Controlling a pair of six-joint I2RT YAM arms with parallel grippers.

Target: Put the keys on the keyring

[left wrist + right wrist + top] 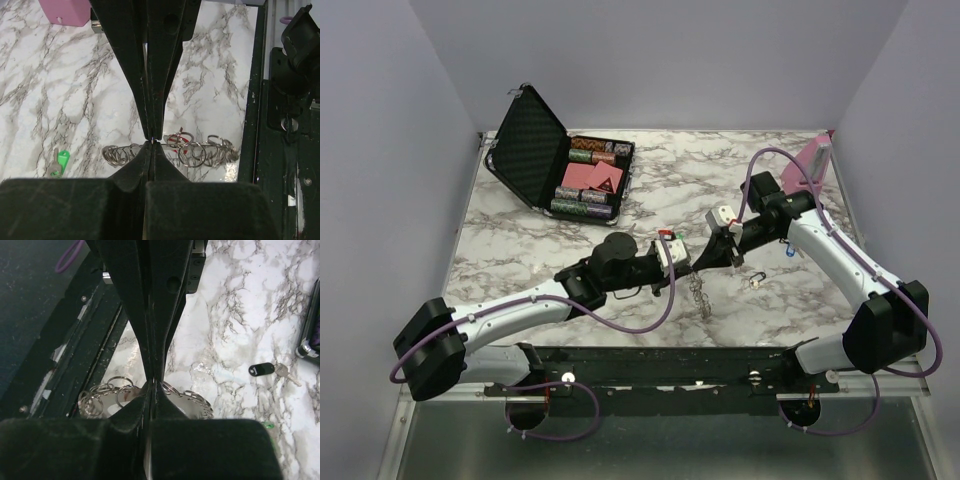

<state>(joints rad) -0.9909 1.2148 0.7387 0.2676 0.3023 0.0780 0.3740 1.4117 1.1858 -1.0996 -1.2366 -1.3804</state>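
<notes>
The keyring (699,295), a silvery chain of small rings, hangs as a limp strand under the two grippers at the table's middle. My left gripper (688,263) is shut, with its tips on the chain (200,152). A red key head (186,145) shows among the rings. My right gripper (711,251) is also shut, with its tips on the chain (197,396). A green-headed key (61,162) lies on the marble left of the chain. A black-headed key (263,369) lies beyond the right gripper. A blue-headed key (788,252) lies beside the right arm.
An open black case (560,165) of chips stands at the back left. A pink stand (808,165) is at the back right and also shows in the left wrist view (67,10). A small dark item (757,281) lies right of the chain. The black rail (670,370) runs along the near edge.
</notes>
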